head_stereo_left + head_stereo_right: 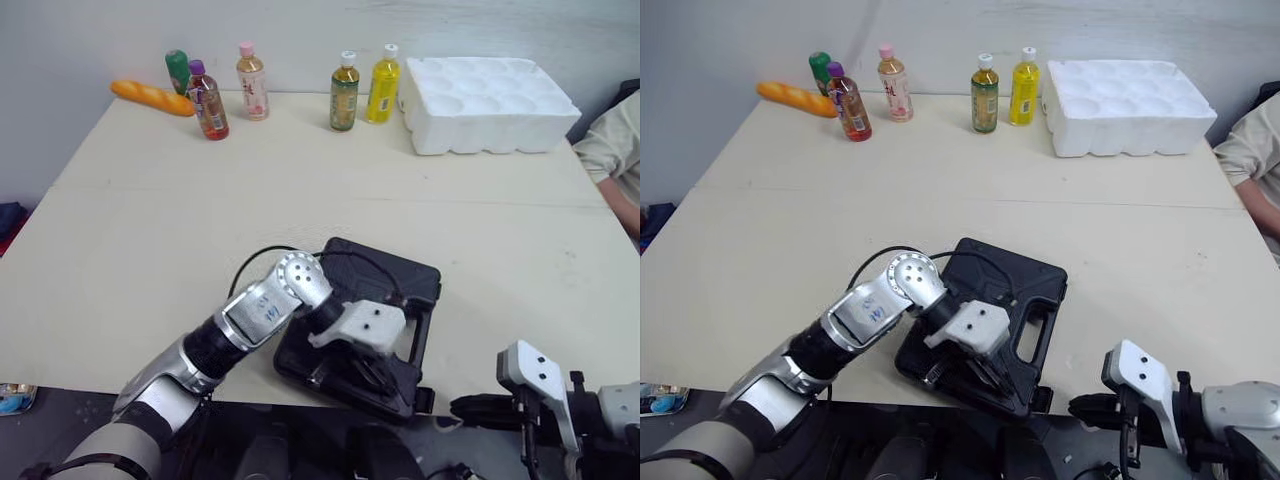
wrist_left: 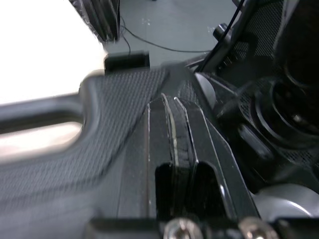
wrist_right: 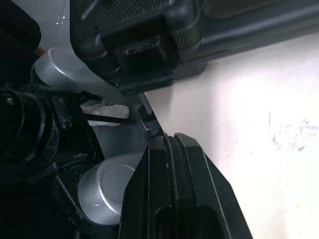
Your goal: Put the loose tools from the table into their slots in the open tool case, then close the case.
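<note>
The black tool case (image 1: 392, 275) lies with its lid down at the table's front edge, its handle (image 1: 417, 338) toward my right and its near corner hanging over the edge. My left gripper (image 1: 372, 376) rests on the near part of the lid, fingers shut together with nothing between them. In the left wrist view the fingers (image 2: 172, 129) lie flat on the textured lid (image 2: 65, 179). My right gripper (image 1: 478, 408) hangs shut just above the table's front edge, to the right of the case. Its wrist view faces the case's side and a latch (image 3: 144, 56).
Several drink bottles (image 1: 345, 92) and a bread loaf (image 1: 152, 97) stand along the table's far edge. A white foam tray (image 1: 488, 103) sits at the far right. A person's arm (image 1: 612, 160) reaches in at the right edge.
</note>
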`<state>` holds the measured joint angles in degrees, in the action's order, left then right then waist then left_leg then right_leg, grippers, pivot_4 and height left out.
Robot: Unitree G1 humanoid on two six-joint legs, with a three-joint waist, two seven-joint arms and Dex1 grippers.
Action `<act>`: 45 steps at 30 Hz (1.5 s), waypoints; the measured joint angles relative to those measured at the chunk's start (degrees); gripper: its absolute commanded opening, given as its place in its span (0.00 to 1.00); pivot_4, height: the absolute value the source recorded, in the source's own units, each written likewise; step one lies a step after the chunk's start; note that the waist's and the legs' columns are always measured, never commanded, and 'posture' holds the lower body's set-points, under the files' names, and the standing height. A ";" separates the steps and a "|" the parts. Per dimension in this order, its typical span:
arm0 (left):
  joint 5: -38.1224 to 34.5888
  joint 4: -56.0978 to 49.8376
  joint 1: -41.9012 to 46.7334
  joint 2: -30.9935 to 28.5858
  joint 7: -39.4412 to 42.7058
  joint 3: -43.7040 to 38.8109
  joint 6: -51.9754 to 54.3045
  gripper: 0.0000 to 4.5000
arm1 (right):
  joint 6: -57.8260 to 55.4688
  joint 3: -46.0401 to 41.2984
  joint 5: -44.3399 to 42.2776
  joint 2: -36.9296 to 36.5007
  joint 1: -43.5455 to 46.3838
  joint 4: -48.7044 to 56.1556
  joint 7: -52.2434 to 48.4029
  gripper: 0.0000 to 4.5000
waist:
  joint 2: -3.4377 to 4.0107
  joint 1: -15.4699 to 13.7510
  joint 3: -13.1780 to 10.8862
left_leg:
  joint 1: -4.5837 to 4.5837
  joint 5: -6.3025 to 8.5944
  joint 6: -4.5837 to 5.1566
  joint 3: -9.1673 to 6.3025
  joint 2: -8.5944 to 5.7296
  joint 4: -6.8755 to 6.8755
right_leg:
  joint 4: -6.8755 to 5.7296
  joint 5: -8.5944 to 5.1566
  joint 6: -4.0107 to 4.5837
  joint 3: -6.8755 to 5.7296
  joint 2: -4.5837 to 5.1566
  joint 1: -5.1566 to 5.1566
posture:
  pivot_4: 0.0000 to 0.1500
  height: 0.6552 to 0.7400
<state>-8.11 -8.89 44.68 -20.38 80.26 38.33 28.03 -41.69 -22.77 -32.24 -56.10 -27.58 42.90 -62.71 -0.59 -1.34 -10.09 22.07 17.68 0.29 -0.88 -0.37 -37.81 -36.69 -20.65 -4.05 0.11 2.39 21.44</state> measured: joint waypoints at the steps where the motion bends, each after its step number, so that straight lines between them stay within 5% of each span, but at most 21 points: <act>1: 0.79 -0.08 0.12 -0.09 -0.48 0.52 -1.38 0.01 | -0.05 0.35 -0.22 0.01 0.33 0.00 0.27 0.00 | -0.01 -0.03 0.00 | -0.04 -0.01 -0.01 0.00 0.00 -0.01 | 0.00 0.00 0.00 0.00 0.00 -0.05 | 1.00 1.00; 7: 4.23 -0.01 1.26 -0.35 -3.43 3.22 -8.59 0.01 | -1.63 5.28 -2.63 0.56 4.89 1.54 3.05 0.00 | -0.13 -0.01 0.08 | -1.03 0.12 0.16 0.00 0.00 0.44 | 0.68 0.04 -0.05 0.00 0.08 -1.18 | 1.00 1.00; 28: 0.24 3.05 -0.50 -1.17 -3.04 -1.41 -6.66 0.01 | -4.44 6.96 -4.87 2.22 8.69 2.14 8.30 0.00 | -0.28 0.56 0.20 | -0.91 0.08 0.17 -0.01 0.02 0.53 | 0.71 0.19 0.02 -0.04 0.14 -0.91 | 1.00 1.00; 32: -5.52 5.62 -0.75 -6.80 -2.10 -9.94 0.79 0.30 | -2.28 -0.41 -4.46 1.18 7.11 1.14 6.53 0.32 | -0.08 0.63 -0.03 | -0.81 0.03 0.09 -0.02 0.02 0.58 | 0.67 0.19 0.02 -0.10 0.12 -0.78 | 1.00 1.00; 38: -16.69 5.05 -0.82 -14.54 -2.17 -25.50 13.36 0.93 | -2.07 -12.51 -7.01 -1.12 8.56 -4.60 1.81 0.99 | 0.03 0.25 -0.18 | -0.69 -0.07 -0.09 -0.04 0.02 0.58 | 0.74 0.18 0.03 -0.14 0.12 -0.74 | 1.00 1.00; 39: -17.68 4.73 -0.92 -15.46 -2.73 -27.38 14.37 0.99 | -2.11 -13.87 -7.30 -1.67 8.55 -5.34 0.94 1.00 | 0.03 0.18 -0.18 | -0.69 -0.06 -0.08 -0.04 0.02 0.58 | 0.74 0.18 0.02 -0.14 0.12 -0.73 | 1.00 1.00; 45: -22.24 1.67 -8.45 -26.49 -4.14 -39.15 17.98 0.99 | -2.31 -22.59 -8.78 -4.93 7.30 -9.67 -6.74 1.00 | 0.10 0.41 -0.23 | -0.70 -0.06 -0.08 -0.03 0.02 0.69 | 0.76 0.17 0.05 -0.14 0.12 -0.71 | 1.00 1.00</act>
<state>-30.34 -7.22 36.22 -46.87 76.12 -0.82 46.01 -44.00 -45.36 -41.01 -61.03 -20.27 33.23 -69.44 -0.49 -0.93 -10.32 21.37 17.62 0.21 -0.91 -0.35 -37.12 -35.93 -20.49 -4.01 -0.03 2.51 20.73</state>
